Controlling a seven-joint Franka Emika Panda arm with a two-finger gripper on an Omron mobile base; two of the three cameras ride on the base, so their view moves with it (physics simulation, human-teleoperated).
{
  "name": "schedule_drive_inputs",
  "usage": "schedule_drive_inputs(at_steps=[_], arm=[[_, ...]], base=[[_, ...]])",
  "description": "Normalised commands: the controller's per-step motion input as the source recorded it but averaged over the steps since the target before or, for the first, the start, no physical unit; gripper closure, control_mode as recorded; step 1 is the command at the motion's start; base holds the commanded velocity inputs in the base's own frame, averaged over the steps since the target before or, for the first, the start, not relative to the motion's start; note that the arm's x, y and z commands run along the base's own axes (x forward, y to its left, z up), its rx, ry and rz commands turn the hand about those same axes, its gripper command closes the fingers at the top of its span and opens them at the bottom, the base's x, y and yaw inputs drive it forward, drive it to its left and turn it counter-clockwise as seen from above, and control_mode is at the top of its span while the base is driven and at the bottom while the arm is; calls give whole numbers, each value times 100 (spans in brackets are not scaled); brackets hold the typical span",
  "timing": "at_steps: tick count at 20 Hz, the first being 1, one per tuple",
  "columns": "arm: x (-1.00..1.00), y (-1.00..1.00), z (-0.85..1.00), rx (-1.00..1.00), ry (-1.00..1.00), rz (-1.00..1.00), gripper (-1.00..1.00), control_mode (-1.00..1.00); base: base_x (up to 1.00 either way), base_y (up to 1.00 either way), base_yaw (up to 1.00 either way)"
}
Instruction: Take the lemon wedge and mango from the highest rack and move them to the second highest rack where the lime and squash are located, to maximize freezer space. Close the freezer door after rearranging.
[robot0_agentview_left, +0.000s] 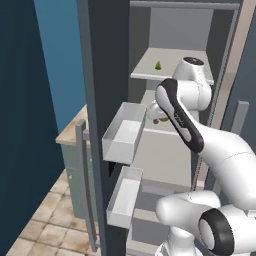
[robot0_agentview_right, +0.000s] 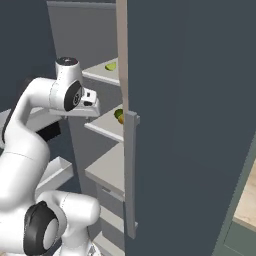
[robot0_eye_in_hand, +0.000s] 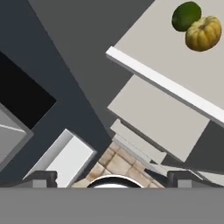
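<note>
I'm hovering my gripper (robot0_eye_in_hand: 112, 177), jaws spread wide and empty, in front of the second highest rack (robot0_eye_in_hand: 166, 52), where the lime (robot0_eye_in_hand: 186, 15) is touching the squash (robot0_eye_in_hand: 204, 33). The lemon wedge (robot0_agentview_left: 158, 65) is sitting on the highest rack (robot0_agentview_left: 170, 75); I can't spot the mango. Next I'm likely needing to raise toward that wedge. Arm is bent, wrist level with the shelves.

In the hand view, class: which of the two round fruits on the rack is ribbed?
The squash, the yellow-orange one with ribs like a pumpkin. The lime touching it is smooth and dark green.
</note>
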Motion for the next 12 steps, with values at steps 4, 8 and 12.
schedule_drive_inputs(at_steps=[4, 8, 12], arm=[[0, 78, -3, 0, 1, -1, -100, -100], [0, -11, 26, 2, 0, -17, -100, -100], [0, -40, 76, 1, -1, -37, -100, -100]], base=[[0, 0, 0], [0, 0, 0], [0, 0, 0]])
